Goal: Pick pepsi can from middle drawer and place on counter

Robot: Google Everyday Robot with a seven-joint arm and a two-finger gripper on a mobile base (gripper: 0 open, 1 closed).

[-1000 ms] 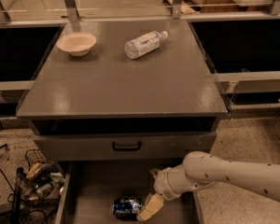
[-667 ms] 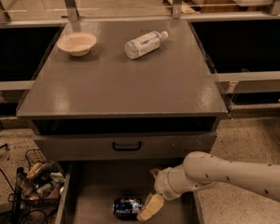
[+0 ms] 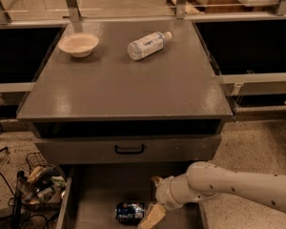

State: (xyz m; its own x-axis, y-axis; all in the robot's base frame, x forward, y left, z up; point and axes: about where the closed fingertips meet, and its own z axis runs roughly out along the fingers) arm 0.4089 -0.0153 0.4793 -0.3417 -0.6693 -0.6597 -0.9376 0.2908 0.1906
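The pepsi can (image 3: 130, 212) lies on its side on the grey floor of the open middle drawer (image 3: 97, 190), near its front. Coming in from the right on a white arm, my gripper (image 3: 154, 199) sits low inside the drawer, just right of the can. It is open: one tan finger (image 3: 152, 217) points down beside the can's right end, and the other tip (image 3: 156, 179) shows higher up. Nothing is held. The counter (image 3: 128, 87) is the broad grey top above the drawers.
A shallow cream bowl (image 3: 78, 44) and a clear plastic bottle (image 3: 148, 44) lying on its side rest at the back of the counter. A closed drawer front with a black handle (image 3: 129, 149) sits above the open drawer. A wire basket of clutter (image 3: 38, 185) stands on the floor at left.
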